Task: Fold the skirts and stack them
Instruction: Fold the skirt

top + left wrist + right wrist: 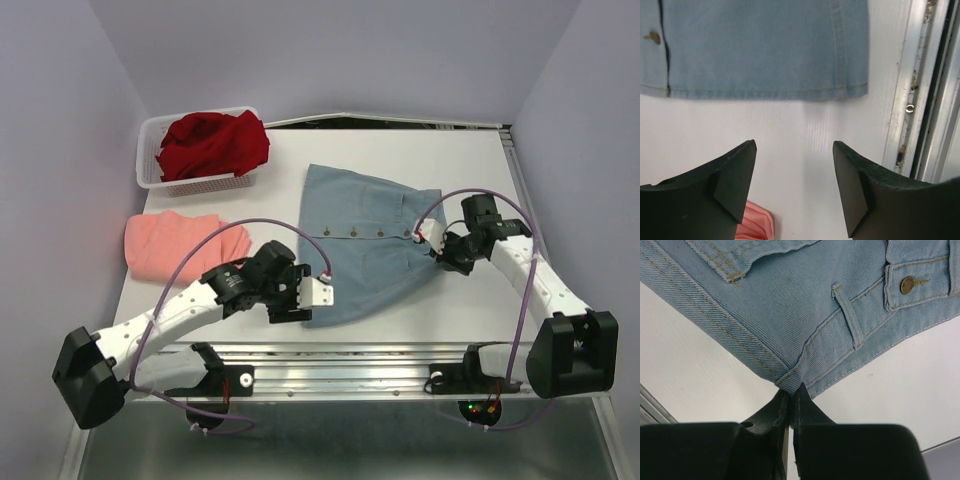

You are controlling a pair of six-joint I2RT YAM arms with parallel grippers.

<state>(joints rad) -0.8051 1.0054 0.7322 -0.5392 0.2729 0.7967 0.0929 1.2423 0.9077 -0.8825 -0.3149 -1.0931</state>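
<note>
The blue-grey skirt (365, 240) lies in the middle of the table, one corner lifted, hem to the left, waistband to the right. My right gripper (433, 247) is shut on the near corner of its waistband (790, 377); the jaws (790, 392) pinch the denim by a belt loop. My left gripper (320, 293) is open and empty, hovering just left of the hem's near corner (855, 90), with bare table between its fingers (794, 150). The salmon-pink skirt (170, 245) lies folded at the left; a bit of it shows in the left wrist view (755, 225). The dark red skirt (215, 140) is bunched in the basket.
The white mesh basket (200, 187) stands at the back left corner. A metal rail (400, 355) runs along the table's near edge and shows in the left wrist view (920, 100). Purple cables loop over both arms.
</note>
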